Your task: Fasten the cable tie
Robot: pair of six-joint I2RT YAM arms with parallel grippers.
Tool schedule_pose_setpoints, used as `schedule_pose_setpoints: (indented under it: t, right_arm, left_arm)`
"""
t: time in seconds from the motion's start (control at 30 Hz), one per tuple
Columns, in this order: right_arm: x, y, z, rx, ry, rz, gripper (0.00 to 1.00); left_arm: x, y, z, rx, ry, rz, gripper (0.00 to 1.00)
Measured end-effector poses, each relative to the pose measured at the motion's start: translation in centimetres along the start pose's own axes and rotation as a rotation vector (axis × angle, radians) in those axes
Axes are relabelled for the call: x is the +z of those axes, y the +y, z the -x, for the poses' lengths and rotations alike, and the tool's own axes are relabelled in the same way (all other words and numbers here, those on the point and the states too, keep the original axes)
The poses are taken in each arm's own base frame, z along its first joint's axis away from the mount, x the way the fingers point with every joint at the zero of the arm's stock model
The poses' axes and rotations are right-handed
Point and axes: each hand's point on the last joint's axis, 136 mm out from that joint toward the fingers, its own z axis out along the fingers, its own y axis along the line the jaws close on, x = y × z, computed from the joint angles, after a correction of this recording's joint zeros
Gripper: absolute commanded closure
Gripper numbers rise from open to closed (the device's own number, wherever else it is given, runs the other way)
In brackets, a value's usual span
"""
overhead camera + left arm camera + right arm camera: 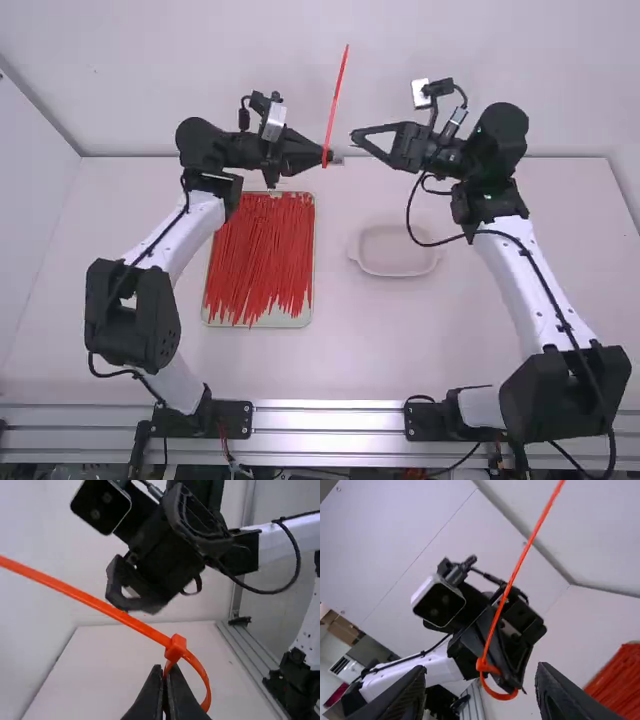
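An orange cable tie (336, 95) is held in the air above the table's far side, its long tail pointing up. My left gripper (322, 155) is shut on it just below the head (175, 644). The tail passes through the head, leaving a small loop (204, 687). My right gripper (358, 138) stands open just right of the tie's head, close but apart from it. In the right wrist view its fingers (397, 697) stand wide apart, facing the left gripper (492, 660) and the tie (520, 565). In the left wrist view the right gripper (150, 592) hovers behind the tie.
A tray (308, 322) piled with dozens of red cable ties (262, 258) lies on the table under the left arm. A white dish (393, 251) sits to its right, below the right arm. The table's front edge is bare.
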Motion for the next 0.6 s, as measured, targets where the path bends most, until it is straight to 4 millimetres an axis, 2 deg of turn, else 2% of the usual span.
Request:
schedule_pose_setpoints:
  t: [0.17, 0.37, 0.43, 0.47, 0.5, 0.6]
  right_arm:
    - [1.9, 0.8, -0.8, -0.004, 0.008, 0.018, 0.43]
    - [2.7, 1.0, -1.0, -0.005, -0.001, 0.016, 0.57]
    - [2.7, 1.0, -0.9, -0.005, -0.007, 0.012, 0.66]
    - [2.7, 0.9, -0.8, -0.006, -0.010, 0.010, 0.87]
    - [2.8, 0.9, -0.8, -0.009, -0.011, 0.009, 0.98]
    - [2.8, 0.8, -0.7, -0.004, -0.016, 0.005, 1.00]
  left_arm:
    - [0.9, -0.5, 0.4, 0.007, -0.003, -0.024, 0.98]
    - [1.6, -0.9, 0.3, -0.001, -0.003, -0.044, 0.98]
    - [1.7, -1.0, 0.3, 0.000, -0.002, -0.049, 0.98]
    - [1.7, -1.1, 0.2, 0.000, 0.000, -0.051, 0.98]
    - [1.7, -1.1, 0.2, 0.000, 0.001, -0.053, 0.98]
    - [1.7, -1.1, 0.2, 0.001, 0.002, -0.055, 0.98]
